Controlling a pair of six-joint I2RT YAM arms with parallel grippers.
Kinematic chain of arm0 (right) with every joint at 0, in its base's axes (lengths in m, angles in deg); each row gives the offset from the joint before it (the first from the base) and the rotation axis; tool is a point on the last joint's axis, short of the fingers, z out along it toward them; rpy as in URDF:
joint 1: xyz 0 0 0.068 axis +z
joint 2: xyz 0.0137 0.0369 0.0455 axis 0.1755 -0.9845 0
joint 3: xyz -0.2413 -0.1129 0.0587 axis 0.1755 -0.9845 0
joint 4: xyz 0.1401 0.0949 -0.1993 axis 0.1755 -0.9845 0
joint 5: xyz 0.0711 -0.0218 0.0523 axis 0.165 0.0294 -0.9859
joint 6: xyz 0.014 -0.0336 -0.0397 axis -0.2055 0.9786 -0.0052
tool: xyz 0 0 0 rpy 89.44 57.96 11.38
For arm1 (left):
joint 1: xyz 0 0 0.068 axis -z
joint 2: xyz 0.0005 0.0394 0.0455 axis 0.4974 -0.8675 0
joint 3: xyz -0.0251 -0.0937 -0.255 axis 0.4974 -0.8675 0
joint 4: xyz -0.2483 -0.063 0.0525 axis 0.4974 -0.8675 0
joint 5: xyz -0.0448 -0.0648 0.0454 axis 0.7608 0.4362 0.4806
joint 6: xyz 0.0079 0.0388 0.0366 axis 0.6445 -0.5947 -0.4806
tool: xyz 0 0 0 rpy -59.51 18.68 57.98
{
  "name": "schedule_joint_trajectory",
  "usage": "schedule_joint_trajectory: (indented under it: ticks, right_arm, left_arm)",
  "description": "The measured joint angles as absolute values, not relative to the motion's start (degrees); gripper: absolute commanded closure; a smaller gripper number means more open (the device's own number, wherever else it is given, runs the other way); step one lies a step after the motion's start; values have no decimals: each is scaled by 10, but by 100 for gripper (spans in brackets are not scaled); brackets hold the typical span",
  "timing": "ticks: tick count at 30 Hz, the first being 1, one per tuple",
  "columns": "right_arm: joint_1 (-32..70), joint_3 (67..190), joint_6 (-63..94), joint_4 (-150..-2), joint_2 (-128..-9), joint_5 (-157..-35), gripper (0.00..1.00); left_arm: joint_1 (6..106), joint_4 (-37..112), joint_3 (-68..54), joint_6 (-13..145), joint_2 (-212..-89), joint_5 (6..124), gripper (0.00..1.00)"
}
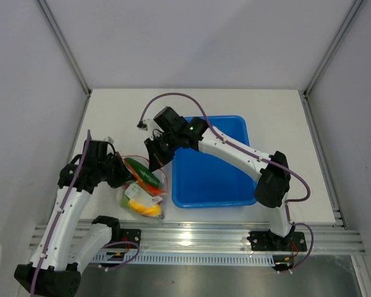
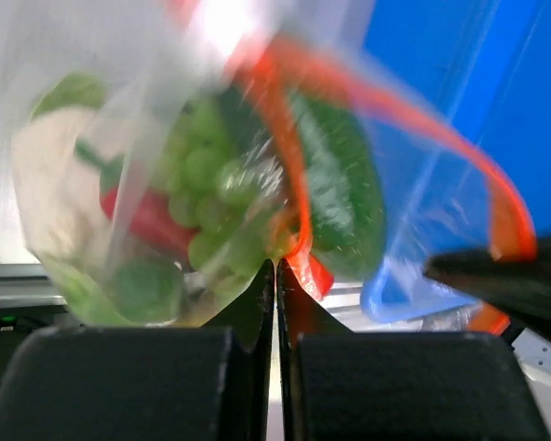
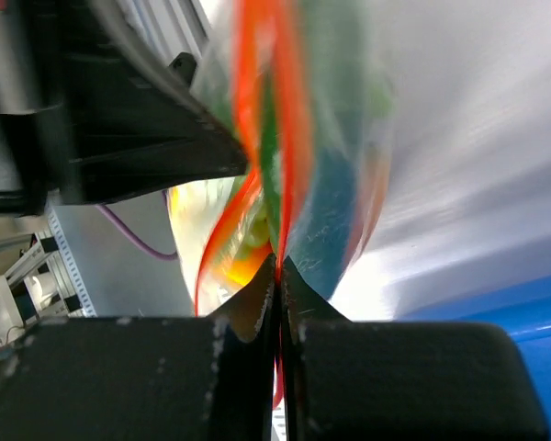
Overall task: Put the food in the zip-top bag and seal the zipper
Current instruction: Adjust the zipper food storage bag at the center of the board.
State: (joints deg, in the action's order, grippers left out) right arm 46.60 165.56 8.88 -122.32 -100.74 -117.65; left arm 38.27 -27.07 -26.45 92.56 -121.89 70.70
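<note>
Lower left of centre in the top view, just beside the blue tub (image 1: pixel 235 125): zip-top bag (image 1: pixel 128 197) with food (image 1: pixel 149 209) inside. Left gripper (image 2: pixel 275 274) clamped on the zipper (image 2: pixel 289 175); right gripper (image 3: pixel 278 268) likewise pinched on it

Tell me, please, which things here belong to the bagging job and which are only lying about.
Job: bag; its zipper; inside it, grapes and green vegetable; left gripper and right gripper, both shut on the bag.
Lying about: blue tub; table.
</note>
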Motion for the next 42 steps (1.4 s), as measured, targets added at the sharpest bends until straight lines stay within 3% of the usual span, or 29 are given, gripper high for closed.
schedule_joint_trajectory:
  ticks: [7, 8, 9, 12, 20, 24, 28, 36, 39, 42]
  right_arm:
    - [459, 1657, 82, -1208, -1009, -1179, 100]
    - [459, 1658, 80, -1208, -1009, -1181, 100]
    - [459, 1659, 79, -1207, -1009, -1182, 100]
    - [459, 1659, 76, -1207, -1009, -1185, 100]
    - [459, 1665, 74, -1208, -1009, -1185, 100]
    - [459, 1675, 74, -1209, -1009, -1185, 100]
    - [460, 1682, 75, -1211, -1010, -1185, 100]
    - [460, 1683, 77, -1216, -1009, -1175, 100]
    - [460, 1683, 77, -1217, -1009, -1175, 100]
    - [460, 1683, 79, -1218, -1009, -1175, 100]
  left_arm:
    - [383, -276, -169, 921, -1203, 705, 97]
    - [383, -276, -155, 921, -1203, 705, 88]
    - [383, -276, -146, 921, -1200, 705, 70]
    - [383, -286, -141, 928, -1193, 705, 49]
    - [383, -307, -205, 948, -1179, 732, 40]
    - [383, -320, -228, 947, -1185, 732, 40]
    - [383, -322, -233, 945, -1202, 719, 48]
    - [383, -319, -242, 937, -1213, 692, 80]
    - [383, -315, -242, 934, -1213, 688, 99]
    - [383, -312, -241, 930, -1218, 687, 99]
